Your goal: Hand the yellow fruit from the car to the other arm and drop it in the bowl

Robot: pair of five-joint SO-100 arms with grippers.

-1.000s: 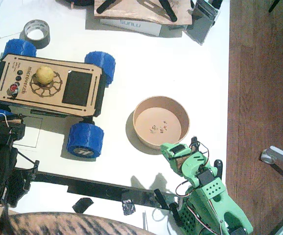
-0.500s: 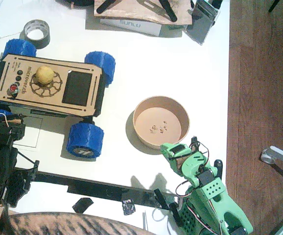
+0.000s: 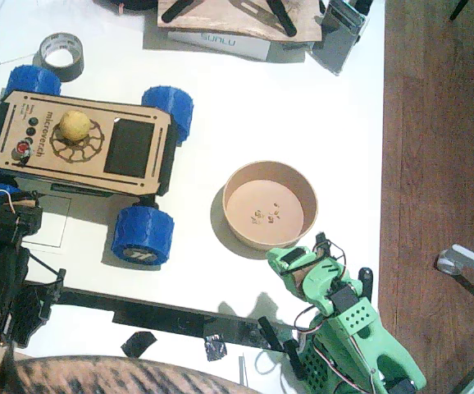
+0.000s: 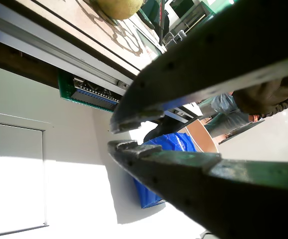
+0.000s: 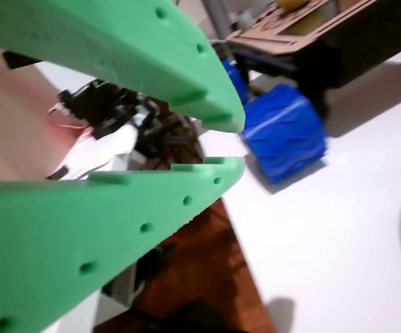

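Yellow fruit [image 3: 75, 125]: sat on the car's plywood deck, centred on the cut gear pattern, clear of both claws; its underside showed at the top edge of a wrist view [image 4: 118, 7].
Car [image 3: 130, 149]: stood on the white surface [image 3: 303, 107] at the left, blue wheels at its corners, black panel to the right of the fruit; buttons at its left end.
Bowl [image 3: 270, 205]: rested on the surface to the right of the car, well apart from it; only small specks on its bottom.
Left claw [image 4: 115, 138]: black, low at the left edge of the fixed view [image 3: 7, 215], just beside the car's near left corner; in the wrist view the tips stood slightly parted with only a narrow gap between them, gripping nothing.
Right claw [image 5: 229, 146]: light green, at the bottom right of the fixed view [image 3: 290, 264], just below the bowl's rim and not seen touching it; in the wrist view its tips stood slightly apart, nothing between them.
Blue wheel [image 5: 284, 132]: visible beyond the green tips, on the surface under the car's edge.
Grey tape roll [image 3: 60, 54]: lay on the surface above the car's rear left wheel.
Far edge: a box marked SUNLU [image 3: 221, 41] under a wooden board.
Floor [image 3: 442, 131]: brown wood to the right of the surface.
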